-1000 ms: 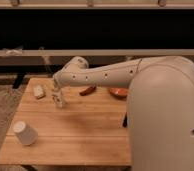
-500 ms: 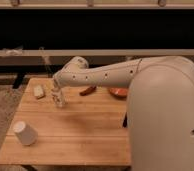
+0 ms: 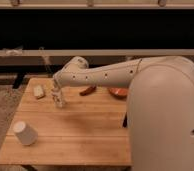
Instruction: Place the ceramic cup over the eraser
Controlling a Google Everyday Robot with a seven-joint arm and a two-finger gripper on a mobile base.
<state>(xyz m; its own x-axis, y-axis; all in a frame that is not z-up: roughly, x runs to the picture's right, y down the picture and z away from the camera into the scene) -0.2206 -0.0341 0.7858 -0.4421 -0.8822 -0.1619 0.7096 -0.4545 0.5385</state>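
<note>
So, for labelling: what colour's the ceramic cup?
Cream-white in the camera view; the ceramic cup sits front-left, the hand farther back.

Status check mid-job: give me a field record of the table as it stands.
gripper: low over the back-left of the wooden table, beside the whitish block
ceramic cup: front-left corner, apart from the gripper, not held
eraser: not seen in this view
task: cup not yet over eraser
also at back: reddish-brown sausage-shaped thing, red dish

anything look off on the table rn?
Only the ceramic cup: it sits near the front-left corner of the table, apparently rim-down and slightly leaning, apart from everything else. The gripper hangs over the back-left part, near the whitish block. Nothing spilled.
</note>
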